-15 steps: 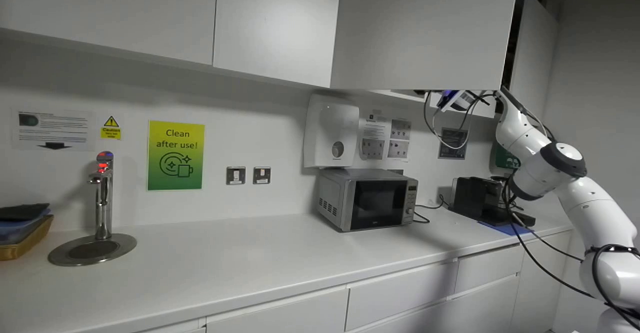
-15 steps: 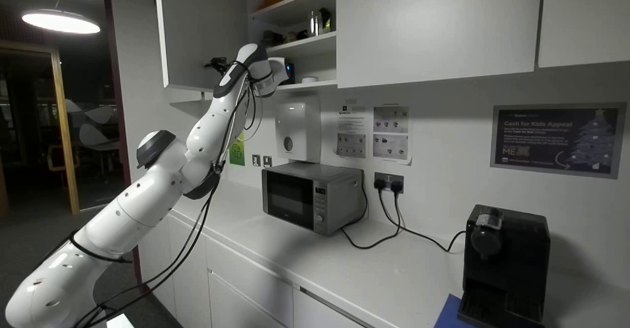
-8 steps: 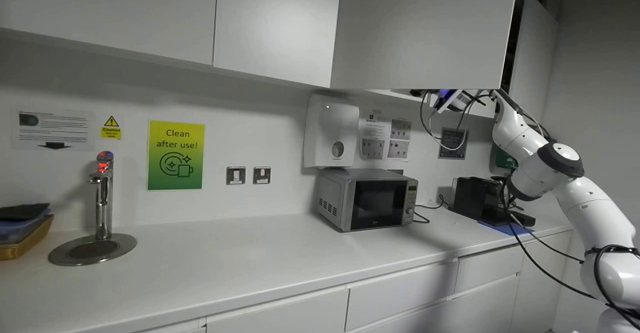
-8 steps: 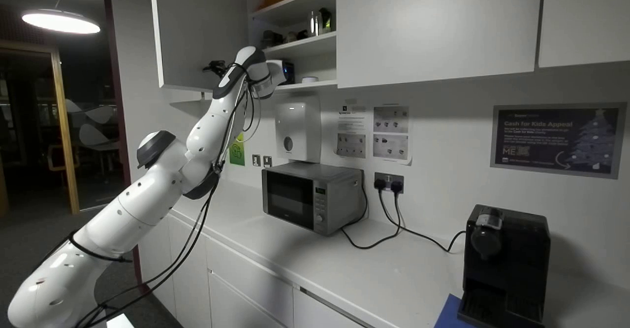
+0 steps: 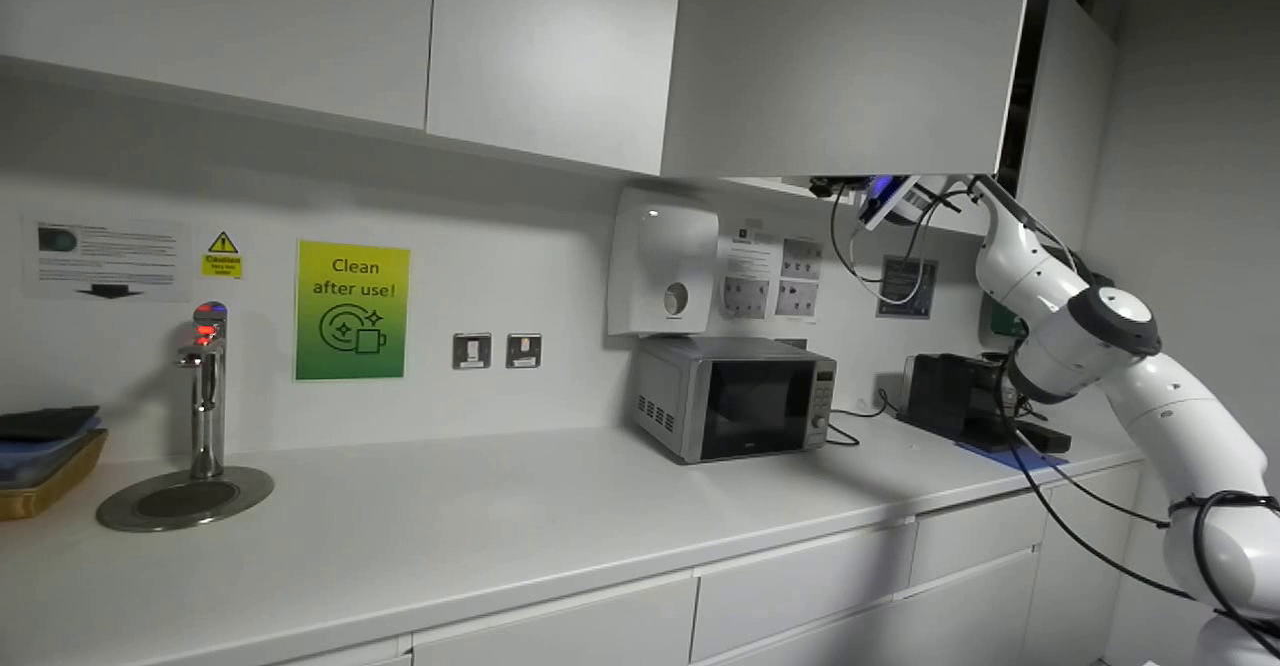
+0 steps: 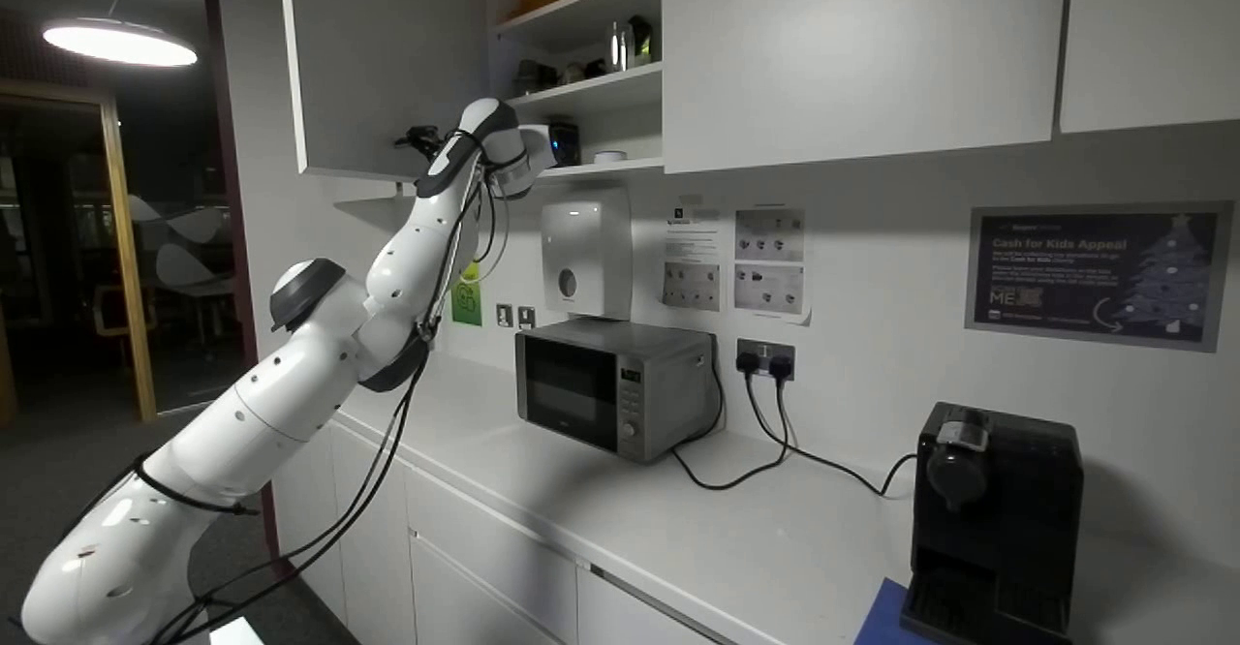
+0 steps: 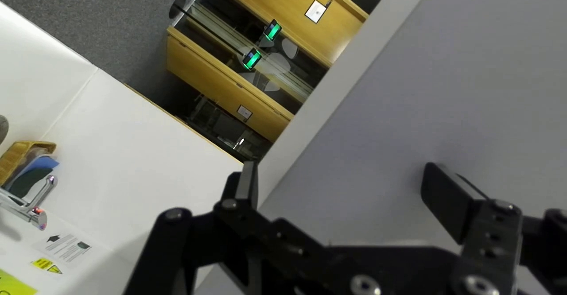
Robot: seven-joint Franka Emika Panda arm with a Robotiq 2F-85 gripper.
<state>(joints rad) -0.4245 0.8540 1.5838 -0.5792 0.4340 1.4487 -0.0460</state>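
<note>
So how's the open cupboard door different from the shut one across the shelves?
The open door sticks out beside the shelves; the shut door is closed flat, hiding what's behind it. The gripper is close to the open door; the shut door is farther from it. In an exterior view, the open door looks darker, the shut door brighter. Both look plain.

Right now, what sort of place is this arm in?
Probably a shared office-type kitchenette: a microwave and what looks like a coffee machine stand on the counter, and a sign above it reads "Clean after use!"
</note>
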